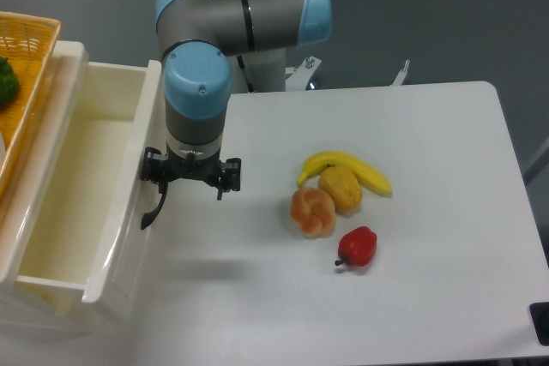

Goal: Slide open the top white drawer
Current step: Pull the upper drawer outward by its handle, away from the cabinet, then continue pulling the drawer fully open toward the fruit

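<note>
The top white drawer (73, 177) stands slid out from the cabinet at the left, and its cream interior shows open and empty. Its panelled front (129, 246) faces the table. Part of the black curved handle (153, 210) shows on that front, and its upper end runs under my gripper. My gripper (190, 179) hangs straight down right beside the drawer front at the handle. The fingers show below the blue wrist, and they are open at the handle.
A yellow wicker basket (30, 66) with a green item (5, 81) sits on the cabinet top at the far left. On the white table (429, 126) lie a banana (352, 167), a yellow-brown fruit (340, 189), a bun (312, 211) and a red pepper (358, 246).
</note>
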Controlling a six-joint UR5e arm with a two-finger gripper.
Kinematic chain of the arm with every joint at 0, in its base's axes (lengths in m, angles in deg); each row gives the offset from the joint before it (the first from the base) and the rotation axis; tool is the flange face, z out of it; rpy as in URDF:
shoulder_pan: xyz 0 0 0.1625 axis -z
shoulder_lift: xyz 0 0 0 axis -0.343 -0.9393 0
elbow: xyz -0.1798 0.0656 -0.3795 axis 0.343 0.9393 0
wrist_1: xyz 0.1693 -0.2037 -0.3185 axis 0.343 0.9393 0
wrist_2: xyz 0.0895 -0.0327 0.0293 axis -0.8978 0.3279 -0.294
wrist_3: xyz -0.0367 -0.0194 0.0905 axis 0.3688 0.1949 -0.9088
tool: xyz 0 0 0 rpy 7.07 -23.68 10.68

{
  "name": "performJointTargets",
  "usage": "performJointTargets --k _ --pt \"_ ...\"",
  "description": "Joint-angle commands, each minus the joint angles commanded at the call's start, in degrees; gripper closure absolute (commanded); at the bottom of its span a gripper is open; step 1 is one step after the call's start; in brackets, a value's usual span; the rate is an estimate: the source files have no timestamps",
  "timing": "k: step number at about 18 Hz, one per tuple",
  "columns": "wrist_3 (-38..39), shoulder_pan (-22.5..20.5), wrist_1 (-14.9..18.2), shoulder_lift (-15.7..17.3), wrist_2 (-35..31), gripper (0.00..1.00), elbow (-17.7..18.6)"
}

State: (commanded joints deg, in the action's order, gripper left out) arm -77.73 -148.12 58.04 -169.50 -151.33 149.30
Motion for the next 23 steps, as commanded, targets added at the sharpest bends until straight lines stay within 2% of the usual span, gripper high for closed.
performJointTargets --k 15,23 --pt "-1.2 -4.4 0.1 0.2 -0.6 0.00 -0.4" --pt "-0.8 -4.9 0.1 -0.1 -0.4 0.00 -0.3"
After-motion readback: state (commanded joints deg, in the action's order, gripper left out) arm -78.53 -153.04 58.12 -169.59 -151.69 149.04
